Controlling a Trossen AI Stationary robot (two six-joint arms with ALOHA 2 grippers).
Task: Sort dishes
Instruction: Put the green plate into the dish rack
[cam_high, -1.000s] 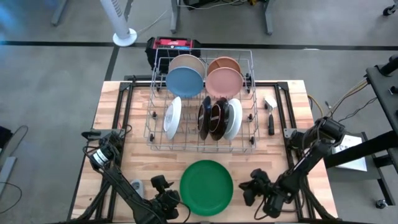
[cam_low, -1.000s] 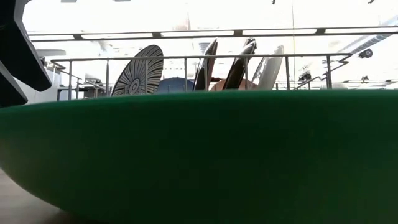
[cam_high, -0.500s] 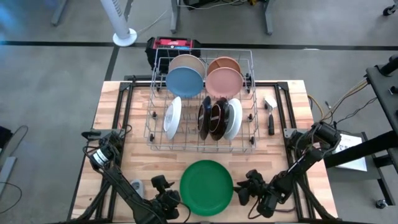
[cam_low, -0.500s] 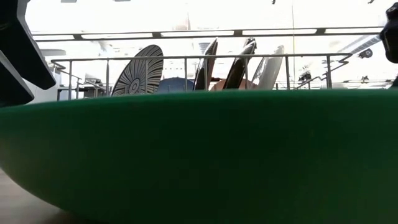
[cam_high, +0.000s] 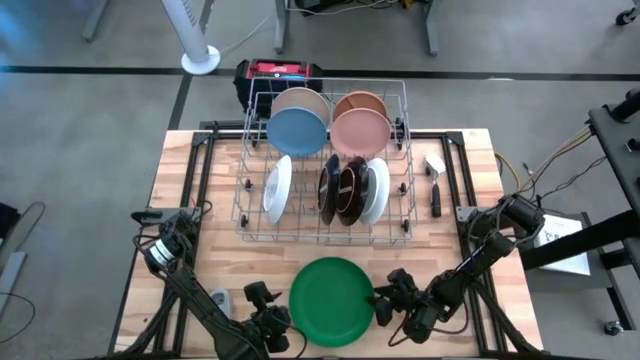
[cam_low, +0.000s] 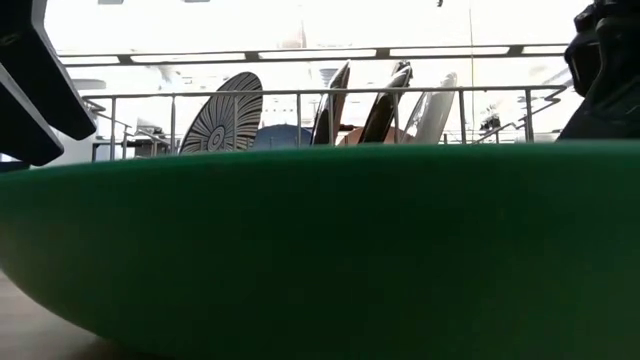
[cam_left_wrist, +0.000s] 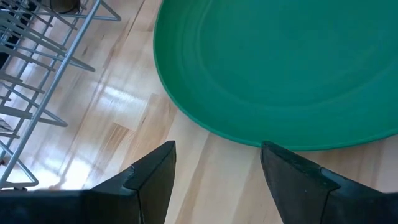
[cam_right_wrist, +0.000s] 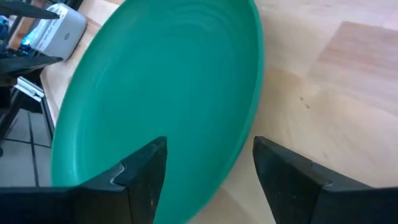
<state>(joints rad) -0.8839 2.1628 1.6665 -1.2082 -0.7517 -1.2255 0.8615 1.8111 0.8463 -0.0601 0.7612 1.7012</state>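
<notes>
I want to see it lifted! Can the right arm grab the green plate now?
Probably yes. The right tool is open at the green plate's rim, one finger over the plate, the other outside it, the rim between.

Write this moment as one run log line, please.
green plate: flat on table, in front of wire rack | right claw: open, straddling plate rim | left claw: open, at opposite rim

You have a silver wire rack (cam_high: 322, 165) standing on the far half of the wooden table (cam_high: 460, 210), and a small grey gadget (cam_high: 219, 298) near the front left edge. Behind the table sits a red-and-black box (cam_high: 278, 72) (on the floor), beside a white fan stand (cam_high: 195, 40).
</notes>
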